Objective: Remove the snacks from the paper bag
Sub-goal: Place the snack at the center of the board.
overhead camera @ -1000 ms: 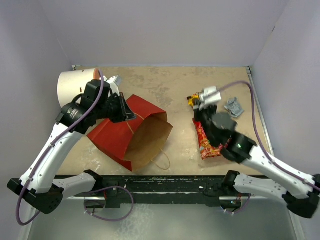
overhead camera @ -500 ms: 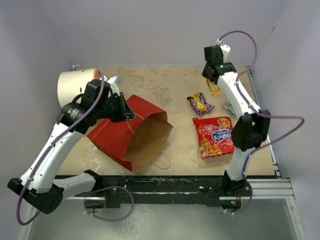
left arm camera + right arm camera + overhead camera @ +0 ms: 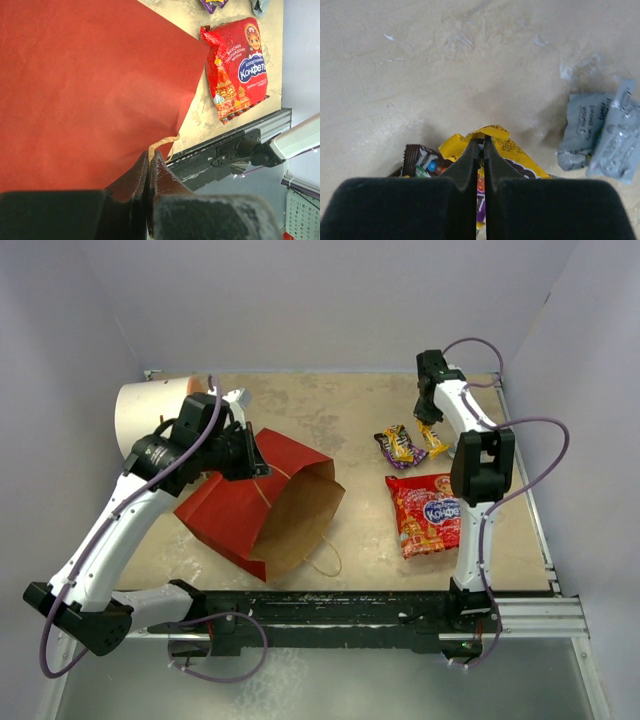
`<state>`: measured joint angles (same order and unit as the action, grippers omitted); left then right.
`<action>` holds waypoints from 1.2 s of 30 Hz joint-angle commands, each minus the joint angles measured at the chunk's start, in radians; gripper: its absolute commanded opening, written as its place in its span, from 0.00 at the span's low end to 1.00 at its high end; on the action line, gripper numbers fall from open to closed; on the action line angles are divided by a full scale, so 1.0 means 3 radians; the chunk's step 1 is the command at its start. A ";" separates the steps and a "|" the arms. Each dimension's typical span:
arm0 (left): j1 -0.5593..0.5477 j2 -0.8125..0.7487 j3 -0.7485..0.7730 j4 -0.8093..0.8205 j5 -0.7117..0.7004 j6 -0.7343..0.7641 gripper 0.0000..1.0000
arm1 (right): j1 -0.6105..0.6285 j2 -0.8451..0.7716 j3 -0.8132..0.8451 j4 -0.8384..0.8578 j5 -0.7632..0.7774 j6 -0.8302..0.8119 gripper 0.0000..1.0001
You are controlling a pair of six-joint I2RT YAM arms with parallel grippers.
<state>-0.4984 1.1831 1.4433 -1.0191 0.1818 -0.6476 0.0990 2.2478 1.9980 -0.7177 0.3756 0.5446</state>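
The red paper bag [image 3: 235, 502] lies on its side, its brown mouth open toward the front right. My left gripper [image 3: 250, 457] is shut on the bag's tan cord handle [image 3: 161, 142], above the red wall [image 3: 90, 85]. The large red packet [image 3: 428, 512] lies flat right of the bag and also shows in the left wrist view [image 3: 240, 70]. My right gripper [image 3: 428, 422] at the back right is shut on the yellow candy packet [image 3: 520, 155], low over the table beside a dark purple-brown packet [image 3: 398, 445]. A silvery wrapper [image 3: 600, 132] lies to its right.
A white cylinder [image 3: 145, 412] lies at the back left behind my left arm. The black rail [image 3: 330, 605] runs along the near table edge. Walls close the table at the back and both sides.
My right arm swung from over the red packet to the back right, then came down with the yellow packet next to the dark packet. My left gripper kept hold of the handle and shifted slightly.
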 commanded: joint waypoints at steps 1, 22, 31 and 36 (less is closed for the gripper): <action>0.0020 0.0098 0.0197 0.0014 0.0046 0.0179 0.00 | 0.0013 0.0103 0.0311 -0.0004 0.0089 -0.0152 0.00; 0.0020 -0.0464 -0.0001 -0.0417 0.0014 0.0007 0.00 | 0.0013 -0.0204 0.0056 0.0190 -0.0632 -0.0123 0.64; 0.0020 -0.0791 -0.0068 -0.0550 -0.0195 -0.0067 0.00 | 0.0037 -0.1485 -0.1108 0.0227 -0.1006 -0.0112 0.71; 0.0020 -0.0866 -0.0106 -0.0510 -0.0218 -0.0077 0.00 | 0.0245 -0.2400 -0.2182 0.0527 -0.1540 0.0037 0.71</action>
<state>-0.4984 0.9394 1.4216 -1.1980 0.1402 -0.6540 0.1135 1.6909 1.5360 -0.6132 0.0719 0.5228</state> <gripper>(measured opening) 0.010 0.707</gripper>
